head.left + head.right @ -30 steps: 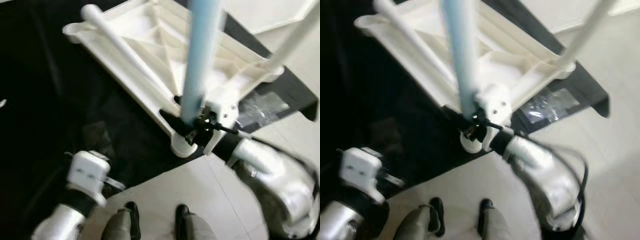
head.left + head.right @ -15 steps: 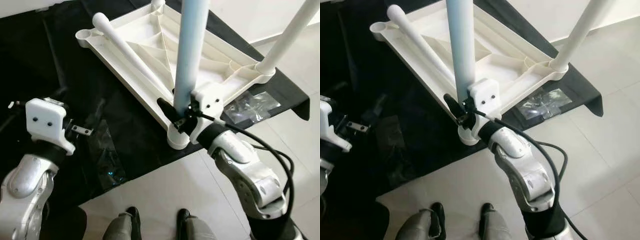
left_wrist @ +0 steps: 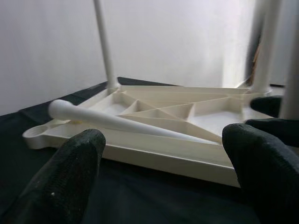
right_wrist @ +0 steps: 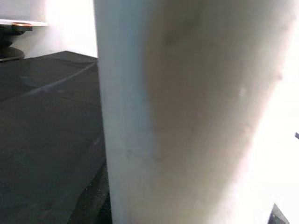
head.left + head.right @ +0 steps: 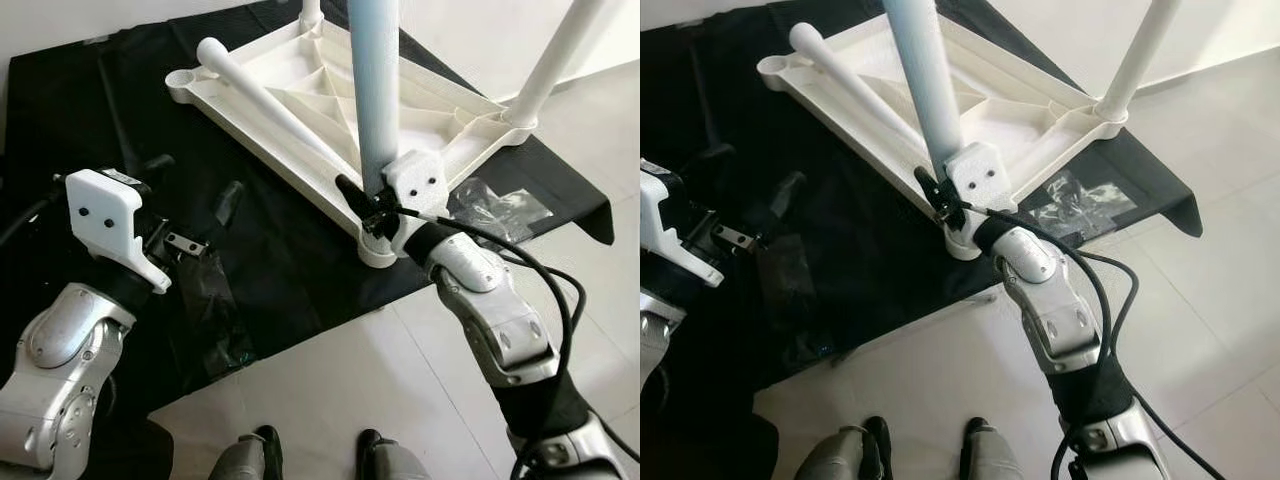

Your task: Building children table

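Note:
The white table top (image 5: pixel 440 110) lies upside down on a black cloth (image 5: pixel 90 110). My right gripper (image 5: pixel 368 205) is shut on a pale blue-white leg (image 5: pixel 372 90), held upright just above the near corner socket (image 5: pixel 378 250); the leg (image 4: pixel 187 112) looms close in the right wrist view. A loose white leg (image 5: pixel 270 105) lies slanted across the ribs. Another leg (image 5: pixel 550 60) stands in the right corner. My left gripper (image 5: pixel 195 185) hovers open over the cloth left of the table, with nothing between its fingers (image 3: pixel 70 172). It faces the table's side (image 3: pixel 154 154).
Clear plastic bags lie on the cloth, one by the right corner (image 5: pixel 500 205) and one near the front edge (image 5: pixel 215 310). Pale tiled floor (image 5: pixel 330 390) runs along the cloth's front and right. My feet (image 5: pixel 265 445) stand on the tiles.
The view has shifted and sharpened. My left arm has risen and reached forward toward the table, fingers open. The right gripper keeps its hold on the upright leg.

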Controlling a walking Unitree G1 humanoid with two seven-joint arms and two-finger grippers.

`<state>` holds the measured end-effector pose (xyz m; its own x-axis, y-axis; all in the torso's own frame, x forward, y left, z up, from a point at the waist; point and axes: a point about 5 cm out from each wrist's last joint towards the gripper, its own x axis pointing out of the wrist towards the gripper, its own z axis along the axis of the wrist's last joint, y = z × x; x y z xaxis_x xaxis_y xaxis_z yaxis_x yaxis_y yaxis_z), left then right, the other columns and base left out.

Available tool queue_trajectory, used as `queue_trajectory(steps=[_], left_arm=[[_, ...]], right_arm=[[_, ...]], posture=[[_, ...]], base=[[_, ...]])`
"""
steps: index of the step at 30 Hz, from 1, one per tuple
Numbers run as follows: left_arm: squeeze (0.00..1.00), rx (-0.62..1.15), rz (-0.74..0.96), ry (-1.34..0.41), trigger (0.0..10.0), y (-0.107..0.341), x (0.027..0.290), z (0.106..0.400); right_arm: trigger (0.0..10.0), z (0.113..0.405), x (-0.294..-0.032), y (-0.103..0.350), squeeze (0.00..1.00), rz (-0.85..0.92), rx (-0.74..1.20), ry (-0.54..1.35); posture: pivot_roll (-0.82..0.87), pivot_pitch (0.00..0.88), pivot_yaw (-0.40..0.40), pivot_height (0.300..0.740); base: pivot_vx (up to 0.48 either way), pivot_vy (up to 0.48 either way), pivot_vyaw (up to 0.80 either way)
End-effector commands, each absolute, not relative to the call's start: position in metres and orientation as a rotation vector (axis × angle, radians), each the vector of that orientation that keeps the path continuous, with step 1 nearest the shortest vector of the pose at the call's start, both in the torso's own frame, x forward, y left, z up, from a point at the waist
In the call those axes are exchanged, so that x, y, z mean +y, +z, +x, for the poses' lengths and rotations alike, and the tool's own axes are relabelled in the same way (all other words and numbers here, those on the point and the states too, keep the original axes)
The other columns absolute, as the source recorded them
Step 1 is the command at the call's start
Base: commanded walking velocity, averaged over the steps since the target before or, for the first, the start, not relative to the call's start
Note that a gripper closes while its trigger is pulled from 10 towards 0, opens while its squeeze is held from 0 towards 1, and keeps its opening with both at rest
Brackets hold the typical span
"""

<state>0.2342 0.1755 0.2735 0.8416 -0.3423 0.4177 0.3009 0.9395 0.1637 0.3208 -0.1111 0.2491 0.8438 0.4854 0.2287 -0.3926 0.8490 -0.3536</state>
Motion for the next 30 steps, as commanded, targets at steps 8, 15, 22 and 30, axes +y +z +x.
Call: queue_trajectory(steps=[8, 15, 22, 30], left_arm=[[0.0, -0.446, 0.063, -0.401, 10.0, 0.273, 0.169, 0.234], [0.0, -0.485, 0.055, -0.521, 10.0, 0.285, 0.155, 0.234], [0.0, -0.476, 0.076, -0.629, 10.0, 0.288, 0.142, 0.236], [0.0, -0.393, 0.114, -0.538, 10.0, 0.268, 0.144, 0.244]], right_arm=[[10.0, 0.328, -0.118, 0.259, 0.0, -0.214, -0.387, 0.454], [10.0, 0.316, -0.101, 0.284, 0.0, 0.045, -0.468, 0.669], [10.0, 0.306, -0.098, 0.283, 0.0, -0.033, -0.417, 0.942], [10.0, 0.309, -0.109, 0.255, 0.0, -0.181, -0.273, 1.093]], posture=[[-0.02, 0.179, 0.021, 0.74], [-0.02, 0.158, 0.022, 0.74], [-0.02, 0.154, 0.027, 0.74], [-0.02, 0.175, 0.033, 0.74]], base=[[0.0, 0.0, 0.0], [0.0, 0.0, 0.0], [0.0, 0.0, 0.0], [0.0, 0.0, 0.0]])
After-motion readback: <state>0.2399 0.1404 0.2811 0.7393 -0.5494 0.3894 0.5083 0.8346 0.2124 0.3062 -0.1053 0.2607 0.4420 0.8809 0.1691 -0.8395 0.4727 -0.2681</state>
